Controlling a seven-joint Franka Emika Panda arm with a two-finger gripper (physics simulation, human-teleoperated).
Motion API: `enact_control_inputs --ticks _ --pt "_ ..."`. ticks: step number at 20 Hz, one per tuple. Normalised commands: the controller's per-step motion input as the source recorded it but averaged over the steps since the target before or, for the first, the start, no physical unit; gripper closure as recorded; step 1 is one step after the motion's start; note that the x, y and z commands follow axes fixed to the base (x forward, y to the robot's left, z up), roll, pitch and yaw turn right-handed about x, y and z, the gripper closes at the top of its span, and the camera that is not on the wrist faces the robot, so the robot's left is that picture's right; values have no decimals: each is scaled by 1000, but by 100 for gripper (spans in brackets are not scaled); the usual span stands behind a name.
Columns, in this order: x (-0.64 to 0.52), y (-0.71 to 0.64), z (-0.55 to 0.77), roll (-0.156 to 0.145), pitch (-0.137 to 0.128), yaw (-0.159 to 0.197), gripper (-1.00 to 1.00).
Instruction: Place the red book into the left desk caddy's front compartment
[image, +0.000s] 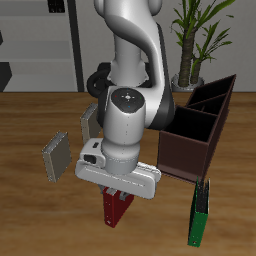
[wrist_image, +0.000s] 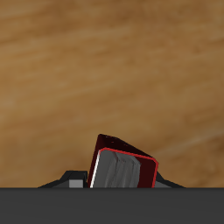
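Looking like a simulated home office or study. A wooden desk (image: 30, 125) is carrying a dark desk caddy (image: 200, 125) beside the gripper, books standing around it, with a potted plant (image: 200, 35) and shelving (image: 40, 40) sitting behind the arm.

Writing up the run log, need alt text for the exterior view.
A white robot arm reaches down over a wooden table, its tool right above an upright red book near the table's front edge. A dark desk caddy stands farther back beside a green book, and a grey book stands on the arm's other side.
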Motion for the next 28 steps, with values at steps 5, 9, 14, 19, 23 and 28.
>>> enact_control_inputs --ticks 5,9,14,19,23,28 --pt "-76 -4 207 -9 -23 -9 100" --pt "-186 -70 499 -18 -47 11 100" --pt "-298 -145 703 -21 -83 34 100" --pt "-429 -92 792 -9 -94 56 100" --pt "-492 -30 652 18 -81 25 100" --pt "-407 -39 385 -8 -26 -6 100"
